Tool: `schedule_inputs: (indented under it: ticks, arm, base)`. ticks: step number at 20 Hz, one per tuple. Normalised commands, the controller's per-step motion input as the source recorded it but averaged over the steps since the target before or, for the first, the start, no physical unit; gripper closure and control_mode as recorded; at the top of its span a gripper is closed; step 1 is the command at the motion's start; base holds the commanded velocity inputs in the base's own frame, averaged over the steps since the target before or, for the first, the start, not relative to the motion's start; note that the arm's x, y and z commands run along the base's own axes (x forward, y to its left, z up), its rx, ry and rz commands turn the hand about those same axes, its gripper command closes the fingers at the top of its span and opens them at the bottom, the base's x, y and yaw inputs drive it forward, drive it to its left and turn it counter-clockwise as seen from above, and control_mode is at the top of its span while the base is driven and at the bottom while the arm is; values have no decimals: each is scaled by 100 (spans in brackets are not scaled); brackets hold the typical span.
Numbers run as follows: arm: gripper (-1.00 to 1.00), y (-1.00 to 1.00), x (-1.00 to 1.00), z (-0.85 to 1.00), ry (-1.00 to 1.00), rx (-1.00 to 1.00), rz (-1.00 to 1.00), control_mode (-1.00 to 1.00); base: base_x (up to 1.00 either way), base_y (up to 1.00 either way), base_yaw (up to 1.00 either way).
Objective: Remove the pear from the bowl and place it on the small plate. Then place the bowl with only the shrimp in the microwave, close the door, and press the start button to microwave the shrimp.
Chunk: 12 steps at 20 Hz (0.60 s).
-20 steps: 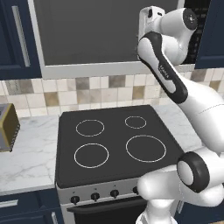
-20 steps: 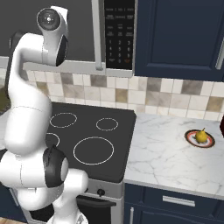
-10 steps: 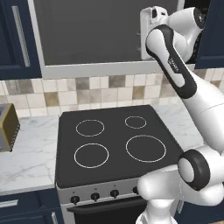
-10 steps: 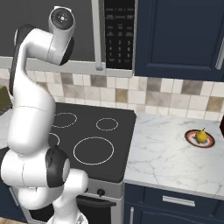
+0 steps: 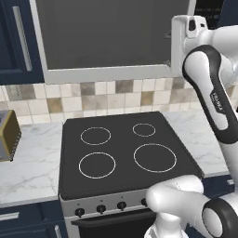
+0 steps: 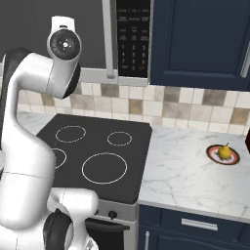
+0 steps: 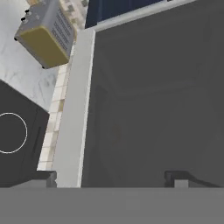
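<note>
The microwave's door, a light-grey frame around a dark window, hangs over the stove, with the black button panel to its right. My gripper is up at the door's right edge. In the hand view the gripper faces the door window from close by, fingers wide apart and open with nothing between them. The yellow pear rests on the small plate on the right counter. The bowl and shrimp are hidden from view.
A black four-ring stove lies under the microwave, with marble counter to its right. A yellow-sided toaster stands on the left counter. Navy cabinets flank the microwave.
My hand has moved to the right. The door has not moved. The pear and plate are unmoved.
</note>
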Motion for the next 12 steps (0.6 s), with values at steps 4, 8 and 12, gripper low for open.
schedule_inputs:
  ticks: [4,8,12]
  arm:
    - [-100,-81,-70,-56,-1,2,0,-100]
    - [-100,-86,-46,-48,0,4,0,-100]
    - [-100,-67,-4,-24,0,6,0,-100]
  base:
    - [0,0,0]
    - [0,0,0]
    - [0,0,0]
